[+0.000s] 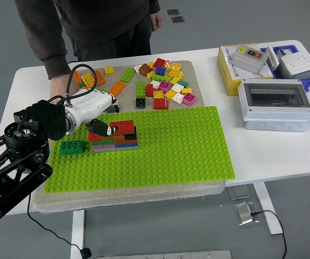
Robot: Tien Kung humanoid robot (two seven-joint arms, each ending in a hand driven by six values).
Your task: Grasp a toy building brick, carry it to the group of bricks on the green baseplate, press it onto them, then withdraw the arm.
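A low stack of bricks (121,136), red and brown on top of coloured layers, stands at the near left of the green baseplate (176,145). My left hand (100,123), white with black fingers, hovers at the stack's left end. Its fingers are relaxed and hold nothing, and one fingertip (105,130) sits just above the red brick at the stack's left. A dark green brick (72,146) sits alone on the plate left of the stack. Loose bricks (163,81) lie in a heap on the mat behind the plate. The right arm is out of view.
A person stands at the far side with one hand (58,90) resting on the table behind my left arm. A yellow box (229,73), a grey enclosure (276,105) and a blue tray (302,80) fill the table's right end.
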